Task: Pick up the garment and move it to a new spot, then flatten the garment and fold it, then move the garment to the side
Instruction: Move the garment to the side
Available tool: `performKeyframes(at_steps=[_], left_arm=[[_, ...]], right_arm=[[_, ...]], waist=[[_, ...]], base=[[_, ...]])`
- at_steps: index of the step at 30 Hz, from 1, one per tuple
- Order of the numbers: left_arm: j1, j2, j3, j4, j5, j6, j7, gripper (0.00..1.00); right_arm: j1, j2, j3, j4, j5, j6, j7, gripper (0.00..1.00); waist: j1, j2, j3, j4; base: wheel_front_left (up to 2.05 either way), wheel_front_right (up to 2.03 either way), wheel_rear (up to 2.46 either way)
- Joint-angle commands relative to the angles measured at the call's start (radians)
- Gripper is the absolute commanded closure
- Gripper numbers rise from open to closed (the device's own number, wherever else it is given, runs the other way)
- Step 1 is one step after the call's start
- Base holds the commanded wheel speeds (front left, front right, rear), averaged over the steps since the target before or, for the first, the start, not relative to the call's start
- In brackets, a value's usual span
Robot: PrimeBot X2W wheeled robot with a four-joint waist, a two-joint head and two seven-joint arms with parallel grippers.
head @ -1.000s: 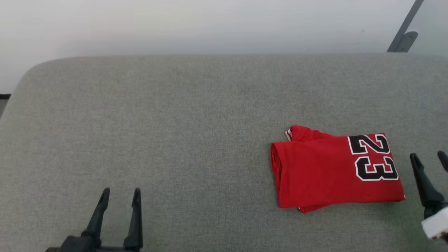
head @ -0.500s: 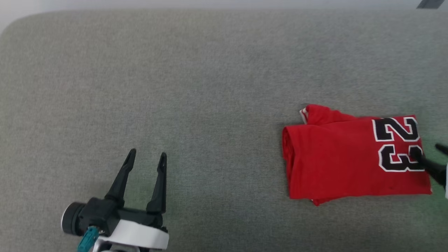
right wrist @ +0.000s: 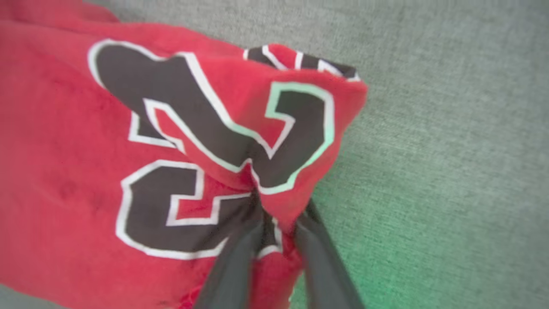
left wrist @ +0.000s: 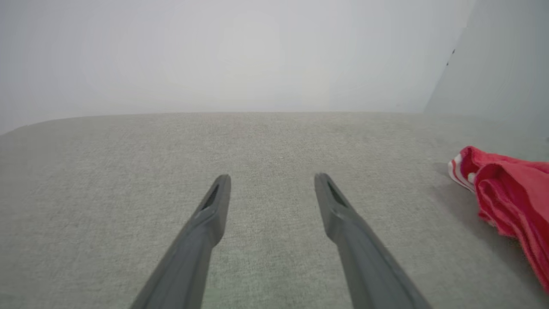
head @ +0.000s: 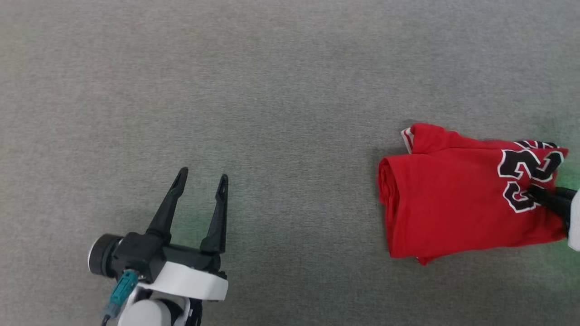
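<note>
The garment (head: 448, 203), a folded red jersey with a black, white-outlined 23, lies at the right of the grey cushion. My right gripper (head: 535, 194) comes in from the right edge and is shut on the garment's numbered edge, bunching the cloth. In the right wrist view the two dark fingers (right wrist: 240, 257) pinch a fold of the garment (right wrist: 85, 171) between them, and that corner lifts off the surface. My left gripper (head: 201, 177) stands open at the lower left, far from the garment. In the left wrist view its gripper (left wrist: 272, 178) hovers over bare cushion, with the garment (left wrist: 510, 197) at the right edge.
The grey fabric cushion (head: 253, 90) spreads under everything. A pale wall (left wrist: 214, 51) rises behind the cushion's far edge in the left wrist view.
The head camera tilted down and closer. My right gripper moved onto the garment's numbered edge and closed on it, puckering the cloth. The left gripper stays open.
</note>
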Motion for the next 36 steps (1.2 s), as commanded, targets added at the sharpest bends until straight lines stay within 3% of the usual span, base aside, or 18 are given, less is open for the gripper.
performKeyframes(at_steps=[1, 10, 16, 23, 35, 36], left_arm=[[-0.023, 0.016, -0.005, 0.000, 0.007, -0.002, -0.005, 0.00], [-0.135, 0.098, -0.068, -0.014, 0.037, -0.002, -0.005, 0.00], [-0.262, 0.126, -0.106, -0.033, 0.058, -0.002, -0.005, 0.00], [-0.381, 0.142, -0.153, -0.059, 0.069, -0.002, -0.005, 0.00], [-0.429, 0.153, -0.152, -0.066, 0.065, -0.002, -0.005, 0.00], [-0.421, 0.150, -0.150, -0.062, 0.064, -0.002, -0.005, 0.00]], right_arm=[[0.003, 0.014, 0.005, 0.028, -0.012, -0.005, -0.014, 1.00], [-0.021, -0.052, -0.118, 0.116, -0.050, -0.004, -0.174, 1.00], [-0.066, -0.115, -0.244, 0.276, -0.057, -0.004, -0.323, 1.00], [-0.183, -0.147, -0.331, 0.487, -0.131, -0.003, -0.515, 1.00], [-0.443, -0.078, -0.354, 0.812, -0.329, -0.003, -0.718, 1.00], [-0.454, -0.072, -0.351, 0.830, -0.340, -0.003, -0.730, 0.86]], waist=[[0.0000, 0.0000, 0.007, -0.026], [0.0000, 0.0000, 0.079, -0.128], [0.0000, 0.0000, 0.162, -0.169], [0.0000, 0.0000, 0.248, -0.171], [0.0000, 0.0000, 0.303, -0.148], [0.0000, 0.0000, 0.294, -0.146]], base=[[0.00, 0.00, 0.00], [0.00, 0.00, 0.00], [0.00, 0.00, 0.00], [0.00, 0.00, 0.00], [0.00, 0.00, 0.00], [0.00, 0.00, 0.00]])
